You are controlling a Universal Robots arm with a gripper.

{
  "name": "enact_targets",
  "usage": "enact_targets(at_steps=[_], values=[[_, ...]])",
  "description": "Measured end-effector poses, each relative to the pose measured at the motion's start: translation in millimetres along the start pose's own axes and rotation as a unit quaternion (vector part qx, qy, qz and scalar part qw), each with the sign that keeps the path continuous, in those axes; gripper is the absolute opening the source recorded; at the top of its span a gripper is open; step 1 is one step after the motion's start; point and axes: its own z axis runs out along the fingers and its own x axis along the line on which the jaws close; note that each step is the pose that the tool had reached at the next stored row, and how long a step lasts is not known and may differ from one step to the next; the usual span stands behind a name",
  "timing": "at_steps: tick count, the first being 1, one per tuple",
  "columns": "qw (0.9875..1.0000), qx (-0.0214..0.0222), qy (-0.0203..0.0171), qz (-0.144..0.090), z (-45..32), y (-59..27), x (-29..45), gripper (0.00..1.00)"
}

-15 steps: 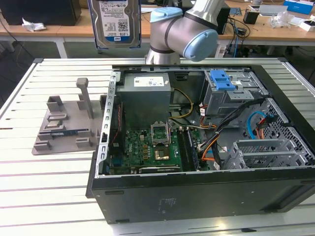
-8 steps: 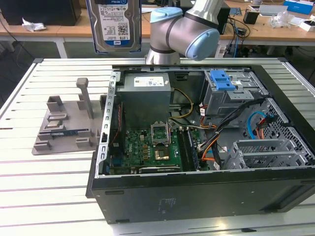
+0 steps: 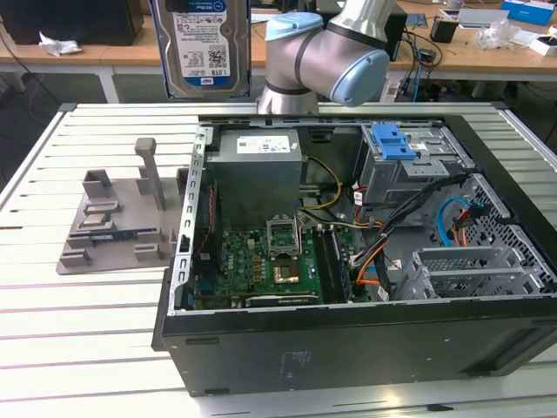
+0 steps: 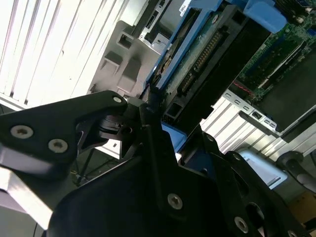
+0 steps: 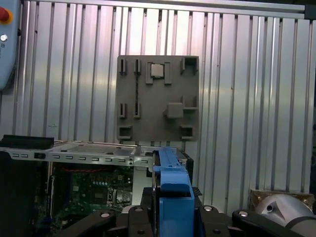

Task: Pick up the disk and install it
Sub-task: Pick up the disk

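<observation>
The disk point(image 3: 202, 45) hangs upright in the air above the table's far edge, left of the arm's blue-capped joints point(image 3: 326, 52); its white-and-blue label faces the exterior camera. In the first wrist view its blue carrier bracket point(image 5: 172, 190) shows edge-on between the black fingers of my gripper point(image 5: 173, 212), which is shut on it. The second wrist view shows the disk's connector edge point(image 4: 205, 54) and blue frame running away from a black finger point(image 4: 94, 116). Below the held disk lie the open computer case point(image 3: 348, 348) and the grey fixture plate point(image 5: 158, 98).
The case holds a grey power supply point(image 3: 257, 165), a green motherboard point(image 3: 270, 261), a drive cage with a blue latch point(image 3: 392, 141) and a metal bay point(image 3: 474, 270) at the exterior view's right. The fixture plate point(image 3: 113, 226) stands on the slatted table point(image 3: 78, 348).
</observation>
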Motion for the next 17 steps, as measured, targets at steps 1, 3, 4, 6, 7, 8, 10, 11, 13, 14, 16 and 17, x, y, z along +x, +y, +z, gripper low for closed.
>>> enact_targets(at_steps=[1, 3, 4, 6, 7, 8, 10, 11, 13, 14, 16, 17], values=[[1.0, 0.0, 0.0, 0.0, 0.0, 0.0, 1.2, 0.37], [1.0, 0.0, 0.0, 0.0, 0.0, 0.0, 3.5, 0.37], [1.0, -0.0001, 0.0, 0.0, 0.0, 0.0, 4.4, 0.37], [1.0, 0.0, 0.0, 0.0, 0.1, 0.0, 6.5, 0.37], [1.0, 0.0, 0.0, 0.0, 0.2, 0.0, 7.7, 0.37], [1.0, 0.0, 0.0, 0.0, 0.2, 0.1, 8.8, 0.37], [1.0, 0.0, 0.0, 0.0, 0.2, 0.2, 11.4, 0.37], [1.0, 0.0, 0.0, 0.0, 0.3, 0.3, 13.7, 0.37], [1.0, 0.0, 0.0, 0.0, 0.4, 0.5, 18.3, 0.37], [1.0, 0.0, 0.0, 0.0, 0.5, 0.5, 19.8, 0.37], [1.0, 0.0, 0.0, 0.0, 0.6, 0.6, 21.8, 0.37], [1.0, 0.0, 0.0, 0.0, 0.7, 0.7, 23.8, 0.37]])
